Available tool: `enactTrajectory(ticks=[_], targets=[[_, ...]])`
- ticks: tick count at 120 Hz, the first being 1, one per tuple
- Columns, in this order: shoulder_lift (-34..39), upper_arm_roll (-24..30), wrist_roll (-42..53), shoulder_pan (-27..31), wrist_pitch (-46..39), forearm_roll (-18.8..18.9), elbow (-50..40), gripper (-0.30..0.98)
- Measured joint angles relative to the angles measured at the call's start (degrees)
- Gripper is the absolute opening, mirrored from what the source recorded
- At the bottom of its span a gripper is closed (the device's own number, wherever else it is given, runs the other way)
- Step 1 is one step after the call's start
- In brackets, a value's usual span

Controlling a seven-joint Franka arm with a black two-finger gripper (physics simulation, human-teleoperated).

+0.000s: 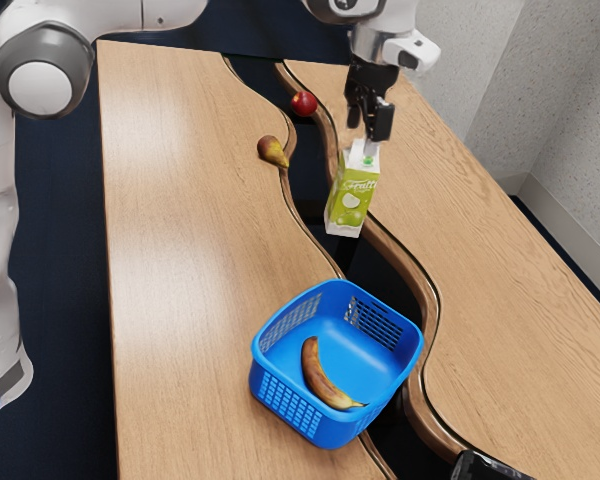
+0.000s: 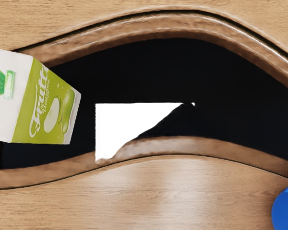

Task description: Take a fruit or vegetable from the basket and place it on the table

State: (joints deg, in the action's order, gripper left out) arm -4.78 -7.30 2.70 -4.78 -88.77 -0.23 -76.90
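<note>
Exterior view: we saw a pale wooden table (image 1: pixel 180 290), its two slabs divided by a dark, winding channel (image 1: pixel 385 268) with brown, bark-like edges. Speckled grey walls (image 1: pixel 570 130) met in a corner at the exterior view's right, above a pale baseboard (image 1: pixel 570 235); the floor (image 1: pixel 60 260) was dark blue. Within the channel, as seen in the wrist view, we noted a flat white patch (image 2: pixel 127 122).

The gripper (image 1: pixel 367 131) pointed down above the channel, its two black fingers standing apart. A green-and-white juice carton (image 1: pixel 354 195) was tilted just beneath; whether the fingertips touched its top, we could not tell.

The task's fruit, a brown-mottled banana (image 1: pixel 321 375), lay inside the blue basket (image 1: pixel 287 418), well apart from the gripper. A yellow-brown pear (image 1: pixel 272 151) lay on the table beside the channel's edge, and a red apple (image 1: pixel 303 103) lay near it, at the channel. We found part of a black object (image 1: pixel 485 468) at the exterior view's lower edge.
</note>
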Motion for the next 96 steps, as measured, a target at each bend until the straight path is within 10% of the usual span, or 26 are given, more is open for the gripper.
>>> enactTrajectory(ticks=[34,50,61,96], targets=[[2.0,0.7,4.1,2.4,2.6,-0.1,8.8,0.69],[3.8,27.2,5.4,21.4,7.8,-0.5,12.1,0.69],[3.8,38.5,6.1,24.3,10.0,-0.5,11.9,0.69],[0.0,43.9,7.6,-3.6,10.1,3.4,9.4,0.68]])
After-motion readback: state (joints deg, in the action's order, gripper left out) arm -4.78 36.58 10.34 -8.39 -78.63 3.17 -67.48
